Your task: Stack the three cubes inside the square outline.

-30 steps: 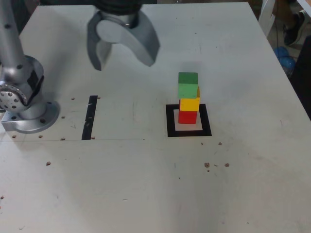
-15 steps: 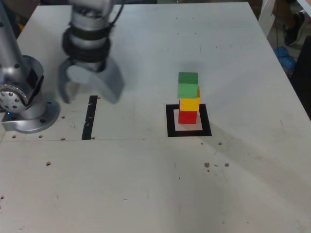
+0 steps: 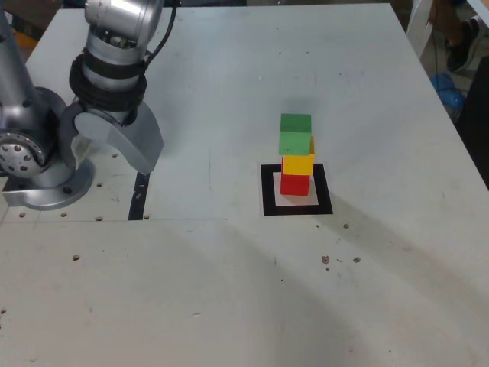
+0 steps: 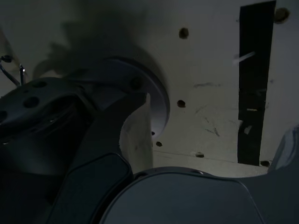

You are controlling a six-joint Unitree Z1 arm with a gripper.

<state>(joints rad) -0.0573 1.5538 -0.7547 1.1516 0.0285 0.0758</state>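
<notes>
While the three cubes (image 3: 296, 155) stood stacked inside the square outline (image 3: 297, 206), the gripper (image 3: 112, 151) hung empty, jaws spread, so nothing apparently remained but parking.

White surface (image 3: 229, 290) with a black strip (image 3: 140, 195) and scattered specks

Strip lying flat toward the exterior view's left, long and narrow, also clear in the wrist view (image 4: 254, 84) with pale scuffs. Small dark holes beside it. Brown specks (image 3: 340, 260) dotted across the near part. Blue object (image 3: 447, 88) off the far right edge.
</notes>
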